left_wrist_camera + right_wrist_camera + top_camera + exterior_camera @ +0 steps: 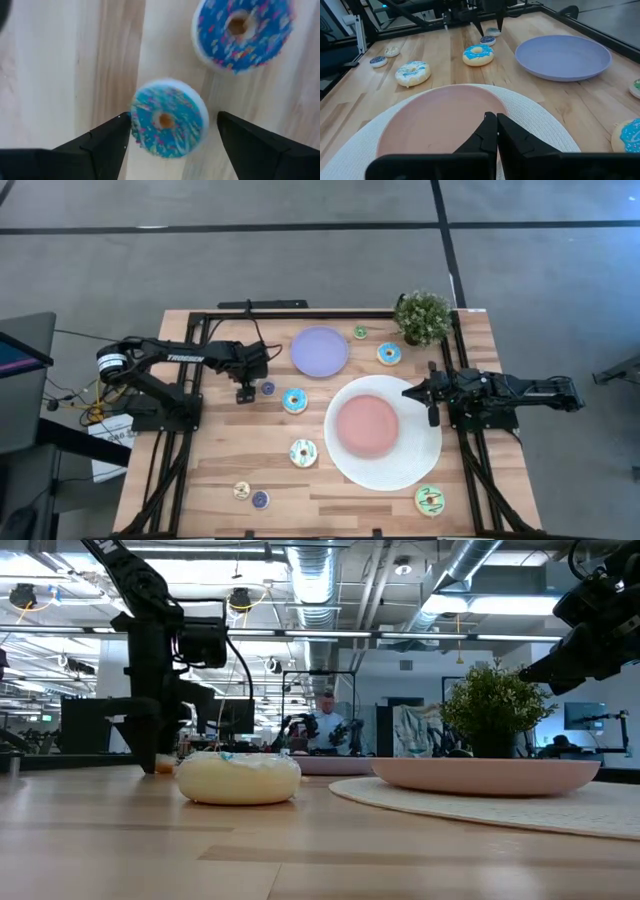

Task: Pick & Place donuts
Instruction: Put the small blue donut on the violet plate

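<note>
My left gripper [245, 393] points down at the table left of the lavender plate and is open. In the left wrist view its fingers [172, 115] stand on either side of a tiny blue donut [167, 119] that looks blurred. A larger blue donut [242, 31] lies just beyond it [294, 401]. Also on the wood are a second blue donut [389, 353], a cream one [303, 452], a yellow-green striped one [430, 500], and tiny ones [360, 332] [241, 490] [260, 499]. My right gripper [408, 392] is shut and hovers over the big white placemat's right side [496, 120].
The lavender plate [319, 351] lies at the far middle. A big white placemat with a pink plate on it fills the right middle. A potted plant [422, 317] stands at the far right. Black frame rails run along the table's sides. A person shows in the room behind [325, 725].
</note>
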Motion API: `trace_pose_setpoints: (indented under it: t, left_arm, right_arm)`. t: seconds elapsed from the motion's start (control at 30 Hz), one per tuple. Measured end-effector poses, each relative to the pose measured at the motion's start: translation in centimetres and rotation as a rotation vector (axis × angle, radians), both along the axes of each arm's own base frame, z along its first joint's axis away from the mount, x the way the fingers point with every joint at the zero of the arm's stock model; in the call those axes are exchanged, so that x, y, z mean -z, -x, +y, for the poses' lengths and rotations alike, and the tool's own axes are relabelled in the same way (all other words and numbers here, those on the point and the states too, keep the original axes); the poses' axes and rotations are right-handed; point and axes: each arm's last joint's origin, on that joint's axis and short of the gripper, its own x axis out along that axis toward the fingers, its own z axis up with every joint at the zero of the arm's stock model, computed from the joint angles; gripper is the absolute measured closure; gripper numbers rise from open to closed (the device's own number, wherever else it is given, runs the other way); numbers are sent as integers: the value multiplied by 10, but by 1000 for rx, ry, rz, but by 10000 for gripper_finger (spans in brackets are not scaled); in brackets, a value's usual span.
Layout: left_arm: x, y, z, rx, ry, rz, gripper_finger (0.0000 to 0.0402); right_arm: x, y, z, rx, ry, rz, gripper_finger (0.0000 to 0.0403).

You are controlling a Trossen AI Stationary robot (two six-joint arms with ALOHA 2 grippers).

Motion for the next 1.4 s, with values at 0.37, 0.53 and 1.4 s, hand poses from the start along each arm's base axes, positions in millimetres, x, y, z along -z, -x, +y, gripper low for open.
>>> trace_pose_setpoints:
  t: [0.37,0.53,1.4]
  left_arm:
    - [0,1,1,-8,-5,6,110]
    - [1,2,1,-3,-3,12,114]
    - [1,4,0,-1,2,26,196]
  right_arm:
    - [0,0,0,-1,0,0,401]
    - [0,0,0,-1,0,0,401]
    - [0,0,0,-1,0,0,401]
